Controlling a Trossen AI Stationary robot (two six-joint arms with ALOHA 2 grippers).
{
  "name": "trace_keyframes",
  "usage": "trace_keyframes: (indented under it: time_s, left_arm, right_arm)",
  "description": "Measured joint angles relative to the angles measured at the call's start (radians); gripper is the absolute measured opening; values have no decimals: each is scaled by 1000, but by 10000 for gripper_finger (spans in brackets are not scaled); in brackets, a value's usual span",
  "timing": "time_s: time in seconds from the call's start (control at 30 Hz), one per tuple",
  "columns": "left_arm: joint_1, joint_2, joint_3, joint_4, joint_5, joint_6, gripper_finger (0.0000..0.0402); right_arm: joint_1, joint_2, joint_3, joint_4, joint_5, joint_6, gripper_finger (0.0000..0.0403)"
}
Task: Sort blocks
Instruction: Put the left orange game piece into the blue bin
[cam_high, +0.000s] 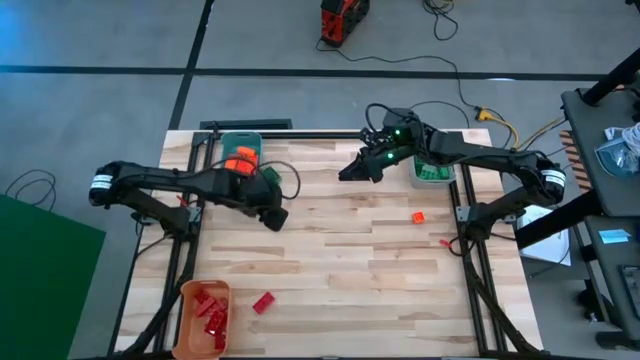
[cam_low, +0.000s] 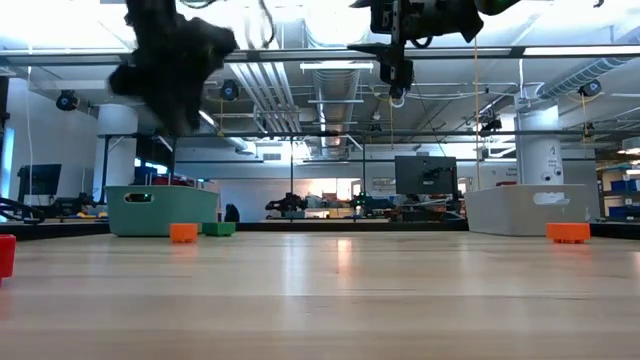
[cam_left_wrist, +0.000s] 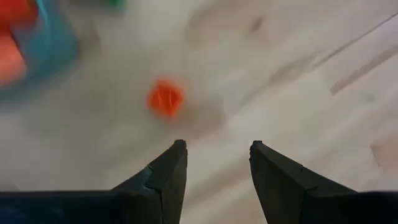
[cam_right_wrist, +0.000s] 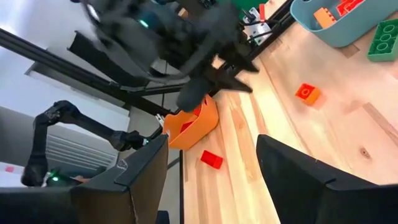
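Note:
My left gripper (cam_left_wrist: 217, 149) hangs open above the table (cam_high: 340, 250), near the teal bin (cam_high: 241, 148), which holds orange blocks. An orange block (cam_left_wrist: 165, 98) lies on the wood just ahead of its fingertips, and a green block (cam_right_wrist: 385, 40) lies beside that bin. My right gripper (cam_high: 348, 174) stands open and raised over the table's far middle, with nothing between its fingers. A red block (cam_high: 263, 302) lies near the orange bin (cam_high: 205, 315), which holds red blocks. Another orange block (cam_high: 418, 216) lies toward the right, in front of the grey bin (cam_high: 432, 172), which holds green blocks.
A small reddish part of the arm mount sits near the table's right rail. Black frame rails (cam_high: 465, 215) run along the left and right sides. The middle of the wooden top between the bins is bare.

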Motion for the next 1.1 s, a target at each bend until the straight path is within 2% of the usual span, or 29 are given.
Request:
trace_keyframes:
  time_s: [0.1, 0.2, 0.27, 0.37, 0.5, 0.6, 0.87, 1.1]
  left_arm:
    - [2, 1, -74, 10, 64, -180, 153]
    - [5, 1, -130, 33, 65, -405, 153]
    - [5, 1, -162, 47, 55, -543, 155]
    - [8, 1, -217, 135, -20, -647, 164]
    - [32, 1, -298, 356, -52, -697, 186]
    - [56, 6, -354, 447, -75, -736, 206]
    - [81, 36, -392, 438, -89, -804, 250]
    - [83, 134, -356, 435, -88, -809, 261]
  right_arm:
    - [0, 1, 0, 0, 6, -2, 243]
    - [0, 2, 0, 0, 19, -5, 247]
    - [0, 2, 0, 0, 21, -6, 249]
    - [0, 2, 0, 0, 22, -7, 249]
    - [0, 2, 0, 0, 22, -7, 249]
    - [0, 2, 0, -1, 21, -7, 249]
    - [0, 2, 0, -29, 13, -26, 249]
    - [0, 2, 0, -80, 12, -77, 249]
